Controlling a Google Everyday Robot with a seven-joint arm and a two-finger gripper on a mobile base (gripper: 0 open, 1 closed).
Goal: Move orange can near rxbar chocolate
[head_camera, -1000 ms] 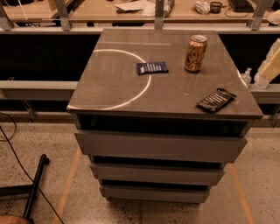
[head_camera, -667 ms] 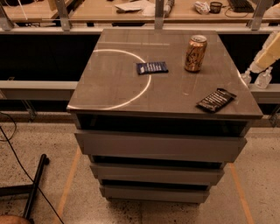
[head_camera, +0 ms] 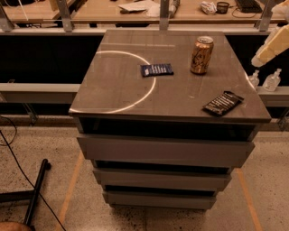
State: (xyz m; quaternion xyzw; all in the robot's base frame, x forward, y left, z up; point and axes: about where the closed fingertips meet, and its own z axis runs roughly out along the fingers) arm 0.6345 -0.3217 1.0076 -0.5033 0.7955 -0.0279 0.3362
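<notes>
The orange can (head_camera: pixel 201 55) stands upright on the back right of the grey cabinet top (head_camera: pixel 117 90). The rxbar chocolate (head_camera: pixel 222 103), a flat black wrapper with white lettering, lies near the front right edge, a good hand's width in front of the can. Of my arm only the cream-coloured gripper (head_camera: pixel 272 47) shows, at the right edge of the view, beyond the cabinet and to the right of the can.
A dark blue wrapper (head_camera: pixel 156 69) lies mid-top, left of the can, beside a white arc marked on the surface. Two small clear bottles (head_camera: pixel 272 81) stand on a ledge to the right. A long wooden bench (head_camera: pixel 104 11) with clutter runs behind. The cabinet has several drawers (head_camera: pixel 162 151).
The cream gripper at the right edge has moved a little at about the same height. The can and both wrappers have not moved.
</notes>
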